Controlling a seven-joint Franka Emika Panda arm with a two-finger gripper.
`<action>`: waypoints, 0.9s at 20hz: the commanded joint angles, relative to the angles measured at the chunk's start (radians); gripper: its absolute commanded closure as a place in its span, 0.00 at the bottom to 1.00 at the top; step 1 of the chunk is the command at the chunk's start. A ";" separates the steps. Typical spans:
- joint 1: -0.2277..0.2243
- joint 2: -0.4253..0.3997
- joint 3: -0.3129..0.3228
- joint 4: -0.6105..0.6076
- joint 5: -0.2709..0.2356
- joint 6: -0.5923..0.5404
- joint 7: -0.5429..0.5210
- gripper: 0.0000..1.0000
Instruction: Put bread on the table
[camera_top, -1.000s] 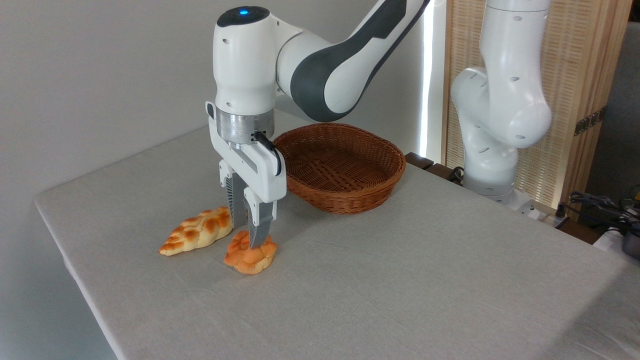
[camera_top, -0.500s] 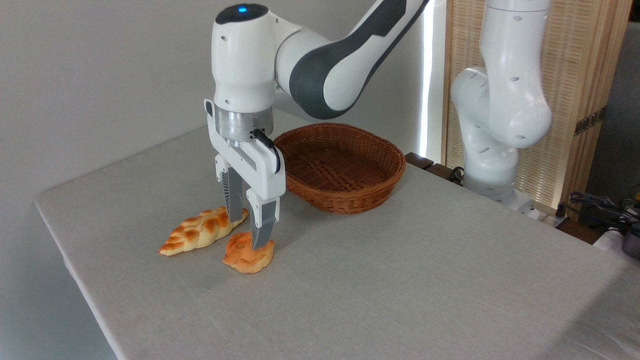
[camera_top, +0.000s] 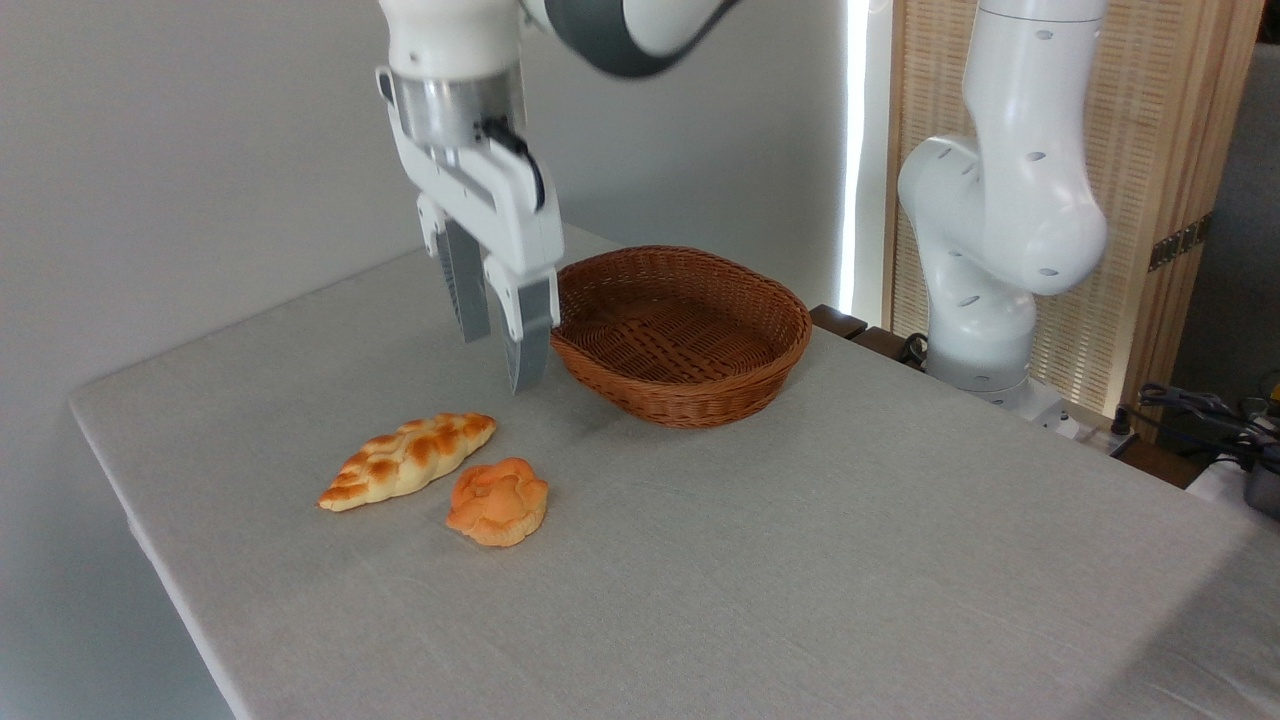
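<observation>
The gripper (camera_top: 497, 360) hangs in the air above the table (camera_top: 800, 560), its two grey fingers (camera_top: 530, 335) pointing down and standing apart from each other, with nothing between them. It is clear of every object and its tips are at the height of the basket rim in the picture. Below it and a little toward the front, the bread (camera_top: 498, 501) lies on the grey cloth, a small round orange bun with a knotted top, free of any contact with the gripper. Just beside the bun, on the left, lies a long pale braided loaf (camera_top: 407, 460) with browned patches; a narrow gap seems to separate them. To the right of the gripper stands a brown woven basket (camera_top: 680, 335), which holds nothing visible. Behind the basket, at the right edge of the table, the white base of the arm (camera_top: 990, 220) rises before a wooden slatted screen (camera_top: 1170, 150).
</observation>
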 joint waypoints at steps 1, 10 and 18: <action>0.179 0.025 -0.155 0.053 0.014 -0.044 -0.016 0.00; 0.241 0.100 -0.161 0.249 0.007 -0.183 -0.017 0.00; 0.242 0.102 -0.181 0.257 0.027 -0.214 -0.013 0.00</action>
